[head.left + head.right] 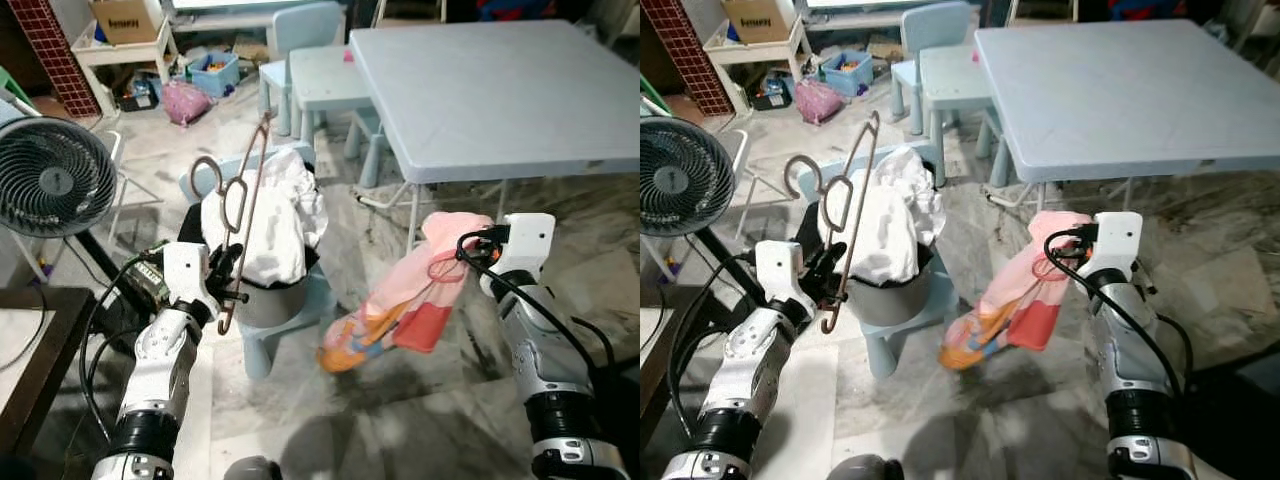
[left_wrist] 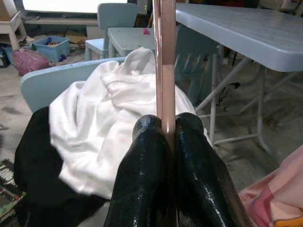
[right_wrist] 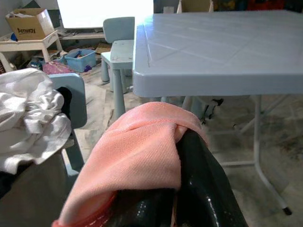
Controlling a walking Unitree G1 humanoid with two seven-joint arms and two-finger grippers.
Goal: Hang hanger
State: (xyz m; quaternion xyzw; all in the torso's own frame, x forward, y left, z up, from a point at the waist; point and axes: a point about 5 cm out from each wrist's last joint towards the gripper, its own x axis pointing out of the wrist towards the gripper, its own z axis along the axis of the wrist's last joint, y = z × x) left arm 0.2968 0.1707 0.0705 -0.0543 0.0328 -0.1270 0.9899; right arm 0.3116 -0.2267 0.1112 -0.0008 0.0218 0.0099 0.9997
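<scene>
Left gripper (image 2: pixel 165 137): my fingers clamp the thin copper-coloured metal hanger (image 1: pixel 243 215), before the grey laundry bucket (image 1: pixel 270 300).
Right gripper (image 3: pixel 182 142): pinching pink cloth (image 1: pixel 410 300), fingertips hidden.
Cardboard box (image 3: pixel 27 26): label in dark letters.

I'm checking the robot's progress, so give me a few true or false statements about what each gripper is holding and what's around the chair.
1. The left gripper is shut on the hanger. True.
2. The right gripper holds a white cloth. False: it holds the pink garment.
3. The white laundry lies heaped in a bin on the small blue chair. True.
4. The pink garment is already on the hanger. False: the two are apart, one in each gripper.
5. The fan stands on the big table. False: it stands on the robot's left, away from the table.
</scene>
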